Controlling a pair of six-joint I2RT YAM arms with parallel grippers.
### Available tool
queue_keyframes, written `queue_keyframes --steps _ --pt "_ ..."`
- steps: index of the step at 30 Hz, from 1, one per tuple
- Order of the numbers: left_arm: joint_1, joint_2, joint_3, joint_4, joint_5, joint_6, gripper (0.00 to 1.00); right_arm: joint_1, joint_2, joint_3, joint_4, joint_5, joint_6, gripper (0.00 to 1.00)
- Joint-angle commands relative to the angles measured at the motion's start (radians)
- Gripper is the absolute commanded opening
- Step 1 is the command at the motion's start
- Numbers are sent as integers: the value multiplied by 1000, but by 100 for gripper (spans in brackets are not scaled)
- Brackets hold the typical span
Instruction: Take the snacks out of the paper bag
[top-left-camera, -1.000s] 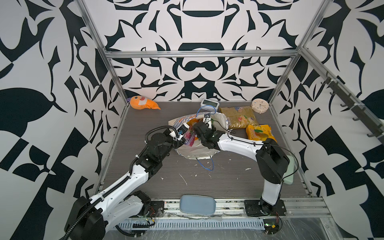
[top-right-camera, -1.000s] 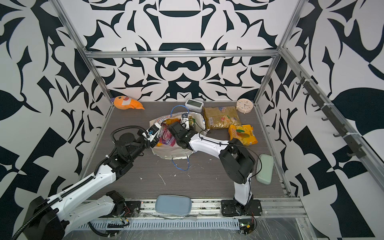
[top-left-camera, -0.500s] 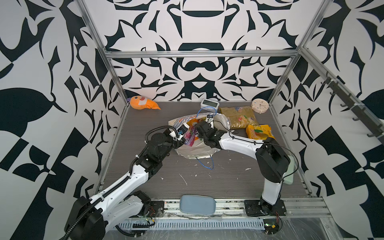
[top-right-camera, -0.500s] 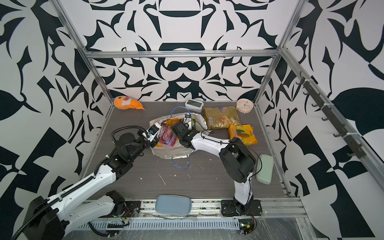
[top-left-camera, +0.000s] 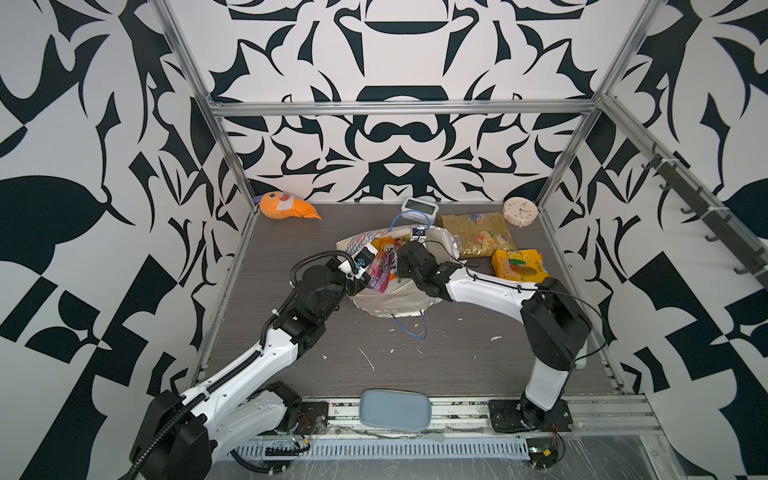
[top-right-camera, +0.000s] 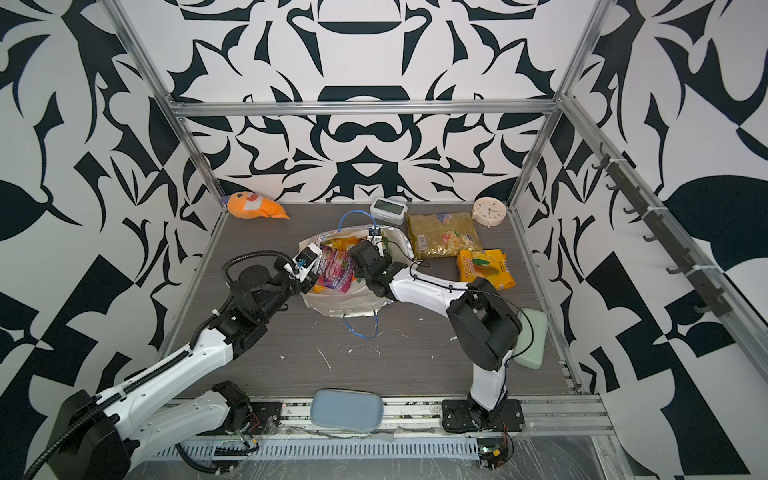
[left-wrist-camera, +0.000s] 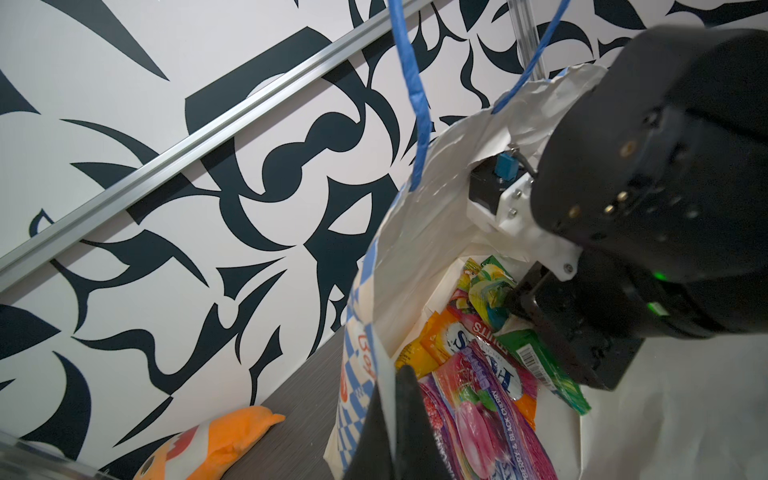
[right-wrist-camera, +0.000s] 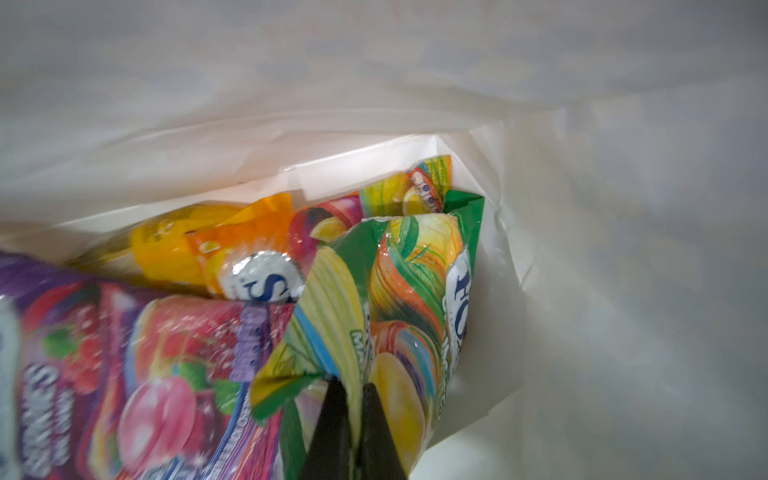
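Right gripper (right-wrist-camera: 352, 386): the jaws stood part open a second ago. They are now drawn together, with a fold of the green-yellow packet (right-wrist-camera: 399, 286) pinched between the tips. The packet was loose ahead of the jaws and is now gripped. The wrist has crept slightly deeper into the paper bag (top-left-camera: 390, 299) mouth.

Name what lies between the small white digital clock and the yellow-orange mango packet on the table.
The large olive-gold crinkly packet, seen in both top views.

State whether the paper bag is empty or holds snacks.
Not empty: a purple packet, orange packet and green-yellow packet lie inside the paper bag.
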Motion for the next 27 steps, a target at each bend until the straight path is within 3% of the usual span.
queue_keyframes --steps 1,9,16,21,25,27 --pt "-3 6 -3 59 -27 3 0 -1 -93 -8 108 -98 -67 0" --pt "-3 39 8 98 -46 1 0 1 -217 -62 192 -271 -129 0" --pt "-3 53 17 100 -61 -5 0 1 -274 -66 199 -357 -188 0" --pt "-3 63 23 99 -73 -6 0 1 -269 -49 149 -349 -228 0" --pt "-3 67 27 99 -77 -8 0 24 -182 18 29 -351 -245 37" --pt "-3 68 34 84 -74 -6 0 45 -134 60 -33 -339 -240 51"
